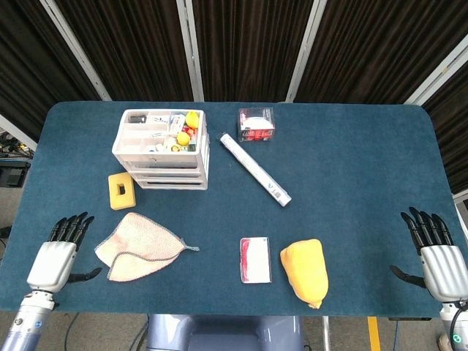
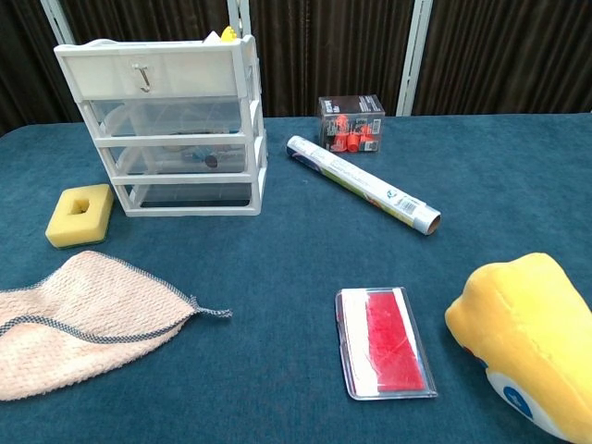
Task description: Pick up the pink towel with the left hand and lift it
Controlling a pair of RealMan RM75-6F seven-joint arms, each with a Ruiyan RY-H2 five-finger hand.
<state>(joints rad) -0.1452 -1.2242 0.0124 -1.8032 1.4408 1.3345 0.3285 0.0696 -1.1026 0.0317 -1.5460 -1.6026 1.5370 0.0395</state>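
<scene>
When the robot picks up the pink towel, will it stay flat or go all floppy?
Probably floppy. The towel lies limp and folded over on the table, with a loose thread trailing at one corner, so it would likely droop from the left hand. It looks thin, so it is probably light. Its knit texture should not slip easily.
</scene>
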